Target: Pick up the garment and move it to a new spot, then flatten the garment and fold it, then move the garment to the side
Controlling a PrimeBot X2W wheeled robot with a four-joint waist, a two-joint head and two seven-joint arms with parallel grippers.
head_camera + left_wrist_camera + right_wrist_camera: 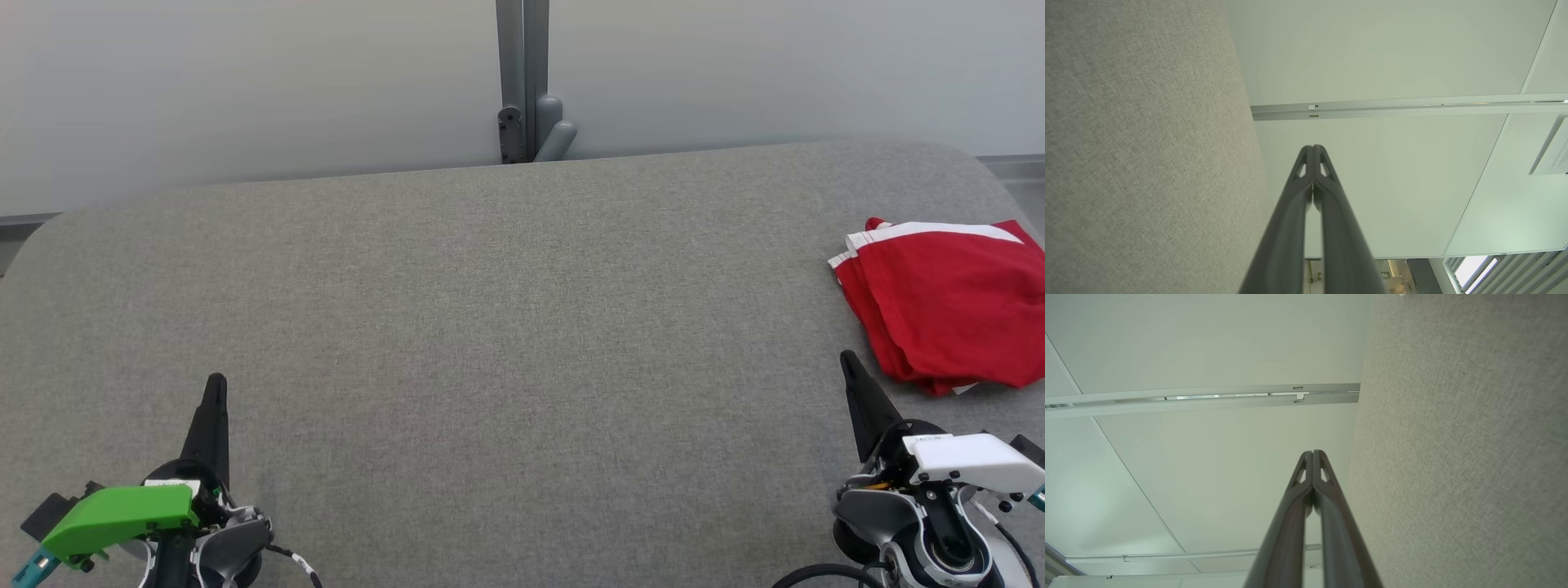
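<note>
Garment handling is judged to be at its last step, w/ nothing held. Left gripper is seen w/ fingers pressed together, empty, parked at the table's near-left edge, tips aimed at the table's far edge. In the left wrist view the two fingers meet at the tips, no cloth btwn them. Right gripper is likewise closed tight & empty, at the table's near-right edge.

Garment, red w/ white stripe trim, is laid at the table's right edge, just beyond the right gripper's tips but not touched by them. Part of it is cut off by the frame. It is stacked in layers, approx squared, so it is judged folded & already set to the side. The near hem is a bit loose, so an unstarted pile can't be ruled out.

If done, nothing more is called for than arms held off the cloth. If not, the right gripper must be opened, reached fwd to the near hem, closed on it, & the cloth carried toward the table's centre.
</note>
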